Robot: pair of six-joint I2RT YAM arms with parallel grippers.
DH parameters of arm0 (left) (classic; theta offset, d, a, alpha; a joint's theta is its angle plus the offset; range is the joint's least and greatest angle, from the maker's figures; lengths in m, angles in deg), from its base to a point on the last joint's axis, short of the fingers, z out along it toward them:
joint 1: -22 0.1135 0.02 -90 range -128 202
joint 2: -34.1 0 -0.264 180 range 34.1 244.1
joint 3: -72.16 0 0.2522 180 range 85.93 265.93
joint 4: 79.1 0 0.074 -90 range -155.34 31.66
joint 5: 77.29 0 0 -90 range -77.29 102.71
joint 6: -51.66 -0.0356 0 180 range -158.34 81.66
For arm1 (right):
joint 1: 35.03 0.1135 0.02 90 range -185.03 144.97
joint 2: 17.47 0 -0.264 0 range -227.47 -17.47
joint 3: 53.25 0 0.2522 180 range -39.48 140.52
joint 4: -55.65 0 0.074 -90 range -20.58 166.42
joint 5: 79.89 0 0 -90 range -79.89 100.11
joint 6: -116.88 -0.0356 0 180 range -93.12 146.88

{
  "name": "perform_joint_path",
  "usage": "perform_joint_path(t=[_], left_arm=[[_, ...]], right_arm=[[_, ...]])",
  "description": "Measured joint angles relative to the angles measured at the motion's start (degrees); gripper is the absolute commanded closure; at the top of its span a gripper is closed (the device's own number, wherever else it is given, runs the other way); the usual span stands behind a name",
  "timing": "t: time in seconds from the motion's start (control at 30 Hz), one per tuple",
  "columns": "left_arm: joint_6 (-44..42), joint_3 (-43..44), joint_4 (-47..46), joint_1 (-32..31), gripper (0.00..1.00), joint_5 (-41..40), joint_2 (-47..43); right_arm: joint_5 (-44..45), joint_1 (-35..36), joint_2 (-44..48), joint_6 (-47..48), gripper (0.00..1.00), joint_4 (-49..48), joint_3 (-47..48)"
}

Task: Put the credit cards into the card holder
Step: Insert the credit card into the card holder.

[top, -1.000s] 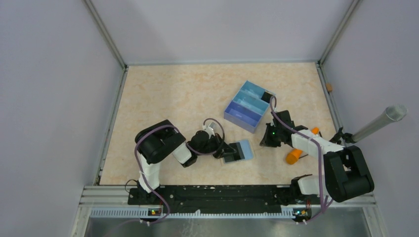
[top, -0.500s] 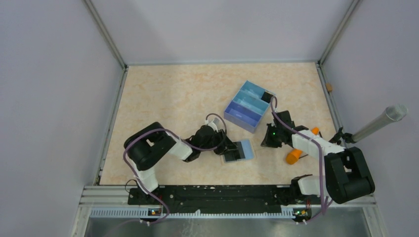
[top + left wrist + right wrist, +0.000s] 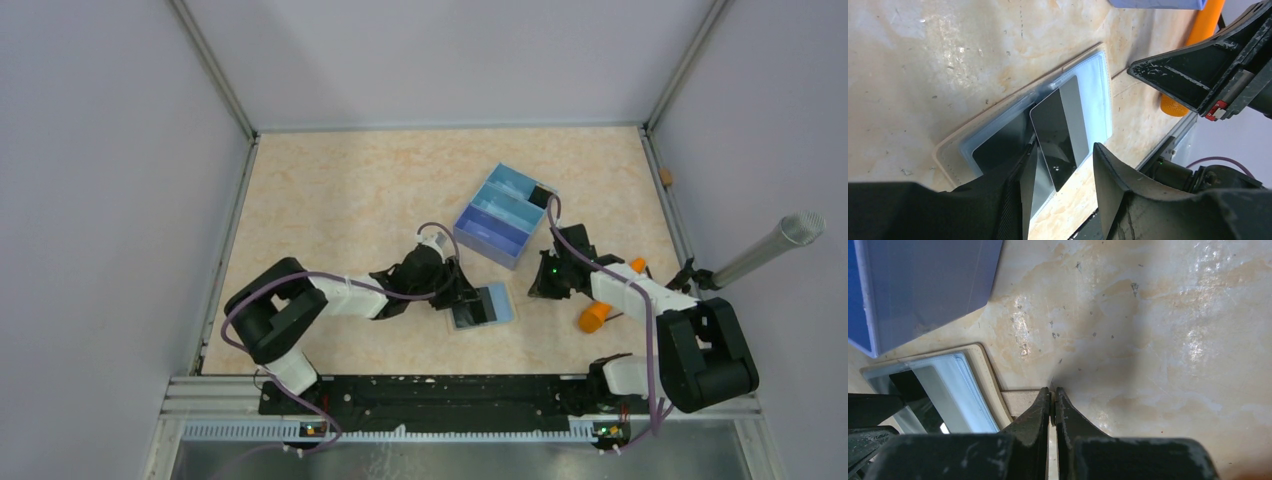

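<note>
We see one credit card (image 3: 1060, 127), dark and glossy in the left wrist view, lying slantwise on the clear pocket of the card holder (image 3: 1095, 95), its near end reaching toward the camera past the pocket's edge. A second dark shape shows through the plastic beside it, and we cannot tell from this angle whether that is another card. The holder lies flat on the table (image 3: 350, 200), a beige rim framing the pale bluish pocket. From above, the card holder (image 3: 500, 302) sits in the near middle of the table, with the credit card (image 3: 468, 314) at its left side. The left gripper (image 3: 1064, 150) is set low over the card's near end, its two fingers well apart with the card between them. In the overhead view the left gripper (image 3: 458, 297) sits at the holder's left edge. The right gripper (image 3: 1052, 391) has its fingers pressed together on a thin cream edge, right at the beige flap of the card holder (image 3: 983, 385). From above, the right gripper (image 3: 541, 287) is just right of the holder. Behind the holder stands the blue tray (image 3: 503, 215), close to it but apart. An orange cylinder (image 3: 594, 317) lies on the table near the right arm.
</note>
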Motion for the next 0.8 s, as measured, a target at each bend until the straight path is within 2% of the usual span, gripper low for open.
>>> perform_joint_path(t=[0.3,0.8], left_arm=[[-0.7,2.1,5.1,-2.6,0.51,-4.3,-0.7],[-0.2,4.3,2.7,-3.4,0.54,-1.6,3.4]], right_arm=[[0.0,0.0,0.0,0.0,1.0,0.0,0.0],[0.1,0.0,0.3,0.0,1.0,0.6,0.0]])
